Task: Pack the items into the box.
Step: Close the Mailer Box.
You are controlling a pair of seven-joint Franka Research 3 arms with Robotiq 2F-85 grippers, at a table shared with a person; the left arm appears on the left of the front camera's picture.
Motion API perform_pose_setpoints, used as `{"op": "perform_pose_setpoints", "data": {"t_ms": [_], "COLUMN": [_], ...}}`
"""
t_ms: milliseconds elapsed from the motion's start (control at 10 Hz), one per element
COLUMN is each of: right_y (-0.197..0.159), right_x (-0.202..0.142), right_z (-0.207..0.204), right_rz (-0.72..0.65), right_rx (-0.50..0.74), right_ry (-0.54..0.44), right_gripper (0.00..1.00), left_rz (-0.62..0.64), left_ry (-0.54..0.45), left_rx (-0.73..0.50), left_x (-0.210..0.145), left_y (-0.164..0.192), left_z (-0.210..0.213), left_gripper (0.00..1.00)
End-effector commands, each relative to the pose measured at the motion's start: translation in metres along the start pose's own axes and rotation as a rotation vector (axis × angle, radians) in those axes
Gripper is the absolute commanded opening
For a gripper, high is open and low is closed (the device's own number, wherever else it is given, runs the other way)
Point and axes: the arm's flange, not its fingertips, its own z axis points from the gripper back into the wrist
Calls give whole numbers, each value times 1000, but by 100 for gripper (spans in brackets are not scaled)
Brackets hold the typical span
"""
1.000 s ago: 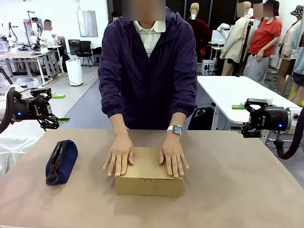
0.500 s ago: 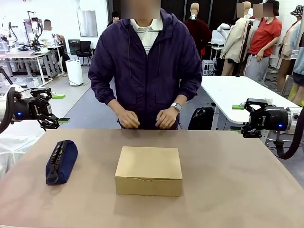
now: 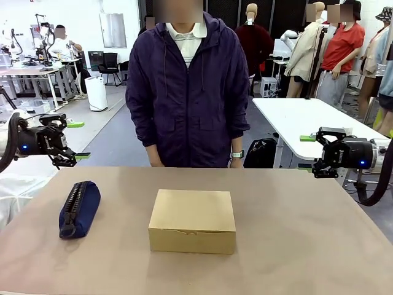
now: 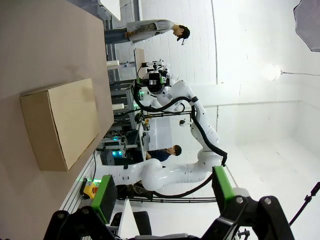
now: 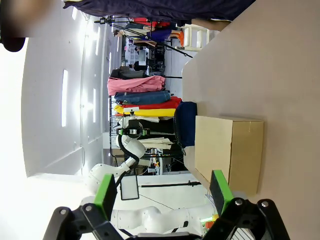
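The brown cardboard box (image 3: pixel 192 220) sits shut, its lid flat, near the middle of the tan tabletop (image 3: pixel 307 246), its long side facing the camera. Nothing touches it and nothing lies on top of it. The left wrist view shows the same box (image 4: pixel 62 122) lying alone on the tabletop (image 4: pixel 35 45), and the right wrist view shows the box (image 5: pixel 229 152) with the pouch (image 5: pixel 185 124) just behind it.

To the box's left in the front view, well apart from it, lies a navy zippered pouch (image 3: pixel 78 208), angled with its zipper uppermost.

At the far edge of the tabletop stands a person (image 3: pixel 187 92) in a dark purple zip jacket over a white collar, arms hanging at the sides, with a watch (image 3: pixel 237 154) on one wrist. The person's hands are off the tabletop and clear of the box.

The left pincer (image 3: pixel 77 141) hangs in the air beyond the tabletop's left edge, its green-padded fingers spread apart and holding nothing. The right pincer (image 3: pixel 306 152) hangs likewise off the right edge, fingers apart and empty. In each wrist view that arm's own green pads (image 4: pixel 105 197) (image 5: pixel 105 195) stand wide apart with only air between them.
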Motion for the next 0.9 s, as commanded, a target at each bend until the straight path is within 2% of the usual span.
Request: {"op": "perform_pose_setpoints", "data": {"t_ms": [0,800], "right_y": [4,4], "right_x": [-2,-2], "right_z": [0,0], "right_rz": [9,9], "right_rx": [-1,-1], "right_ry": [10,10], "right_gripper": [100,100], "left_rz": [-19,-19], "left_ry": [1,1], "left_rx": [-18,-18], "left_x": [-1,-1], "left_y": [-1,-1], "left_z": [1,1], "left_gripper": [100,100]}}
